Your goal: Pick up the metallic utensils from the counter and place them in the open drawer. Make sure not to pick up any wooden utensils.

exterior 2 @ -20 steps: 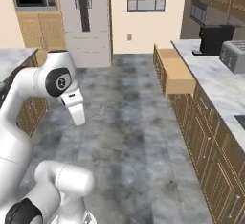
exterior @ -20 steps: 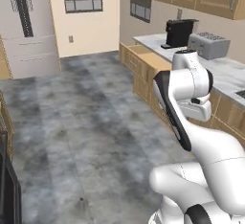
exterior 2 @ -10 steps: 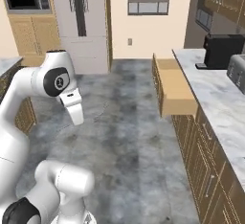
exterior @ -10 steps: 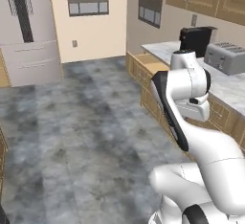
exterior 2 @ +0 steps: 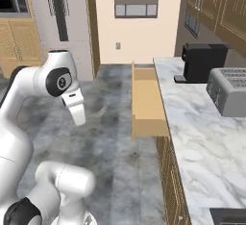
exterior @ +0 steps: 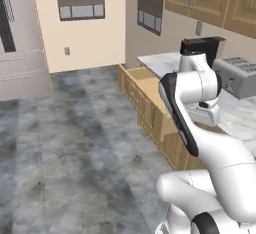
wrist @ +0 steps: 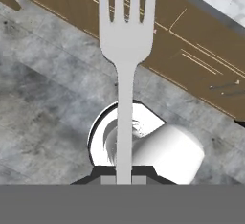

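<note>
Right base view, left to right: white arm; open drawer [exterior 2: 145,103] (pale, bare interior) projecting from the marbled counter [exterior 2: 202,137]; black coffee machine [exterior 2: 202,61]; toaster [exterior 2: 229,91]. Hand view: gripper [wrist: 123,173] clamped on the silver fork [wrist: 125,50], tines pointing away, above grey floor and cabinet fronts

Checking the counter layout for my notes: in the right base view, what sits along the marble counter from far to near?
Coffee machine → toaster → corner of the black cooktop, all on the counter; the open drawer juts out beside its far stretch.
</note>
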Available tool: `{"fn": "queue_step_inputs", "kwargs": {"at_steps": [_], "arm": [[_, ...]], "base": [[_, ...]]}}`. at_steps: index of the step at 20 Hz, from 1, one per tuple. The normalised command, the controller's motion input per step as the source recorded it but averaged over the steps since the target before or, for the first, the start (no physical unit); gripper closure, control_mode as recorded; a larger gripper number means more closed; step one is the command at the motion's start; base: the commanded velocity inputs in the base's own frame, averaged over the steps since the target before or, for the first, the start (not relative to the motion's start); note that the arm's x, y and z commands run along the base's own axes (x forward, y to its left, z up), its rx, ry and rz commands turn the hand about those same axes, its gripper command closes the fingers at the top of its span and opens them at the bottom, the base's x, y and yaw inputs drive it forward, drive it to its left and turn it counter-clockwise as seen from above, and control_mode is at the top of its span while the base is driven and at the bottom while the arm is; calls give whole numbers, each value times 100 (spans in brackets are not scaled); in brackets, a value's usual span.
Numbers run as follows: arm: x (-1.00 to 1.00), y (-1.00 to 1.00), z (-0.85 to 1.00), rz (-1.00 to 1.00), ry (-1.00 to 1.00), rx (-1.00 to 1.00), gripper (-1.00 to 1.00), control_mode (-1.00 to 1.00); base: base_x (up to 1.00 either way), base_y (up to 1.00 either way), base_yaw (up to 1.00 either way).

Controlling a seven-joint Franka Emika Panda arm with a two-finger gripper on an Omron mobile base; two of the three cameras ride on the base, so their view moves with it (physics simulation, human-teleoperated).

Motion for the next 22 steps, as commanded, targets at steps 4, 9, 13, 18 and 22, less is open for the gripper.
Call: {"fn": "queue_step_inputs", "kwargs": {"at_steps": [4, 9, 13, 18, 22], "arm": [[0, 0, 0, 0, 0, 0, 100, 100], [0, 0, 0, 0, 0, 0, 100, 100], [0, 0, 0, 0, 0, 0, 100, 100], [0, 0, 0, 0, 0, 0, 100, 100], [0, 0, 0, 0, 0, 0, 100, 100]], "base": [[71, -2, -12], [56, 0, -19], [53, -6, -21], [44, 0, -24], [46, -6, -24]]}}
